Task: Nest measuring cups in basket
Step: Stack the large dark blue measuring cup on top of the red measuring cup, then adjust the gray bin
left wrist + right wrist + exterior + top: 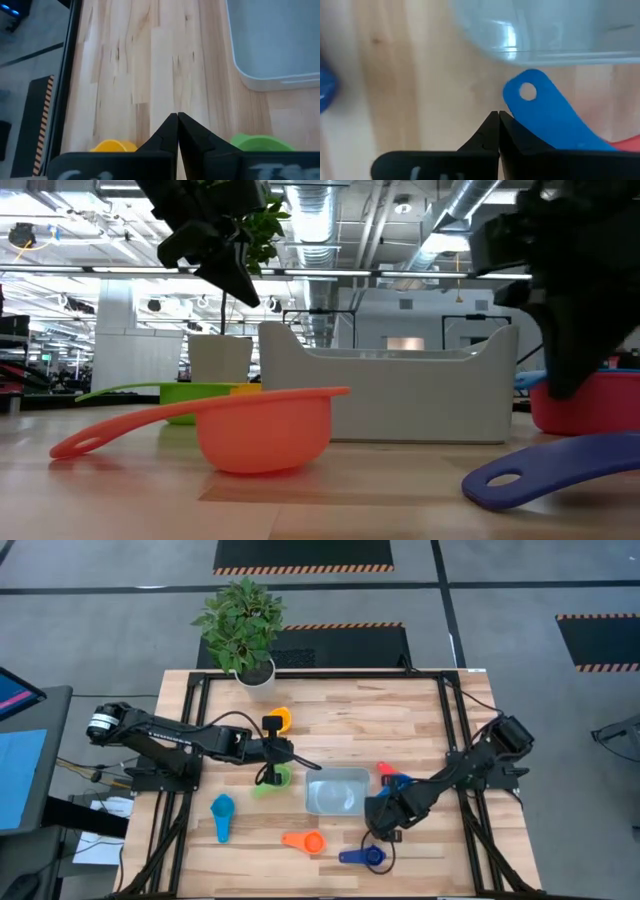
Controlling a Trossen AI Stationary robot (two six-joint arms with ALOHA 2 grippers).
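The pale grey-blue basket (337,791) sits mid-table. All the measuring cups lie on the wood around it: yellow (282,720), green (272,781), light blue (221,815), orange (304,840), dark blue (364,857), red (385,769) and blue (400,781). My left gripper (177,118) is shut and holds nothing. It hovers between the yellow cup (113,146) and the green cup (260,142), left of the basket. My right gripper (498,116) is shut, low by the basket's near right corner, beside the blue cup's handle (540,112). My right gripper's shut fingers (512,132) stand right against the blue cup's flat handle, near its holed end (527,92), which is raised off the table. I cannot tell whether they touch it. My left gripper touches nothing.
A plant in a white pot (245,630) stands at the far edge, left of centre. The orange cup (265,425) and the dark blue cup's handle (560,470) lie near the table's near edge. Bare wood shows far of the basket and at the far right.
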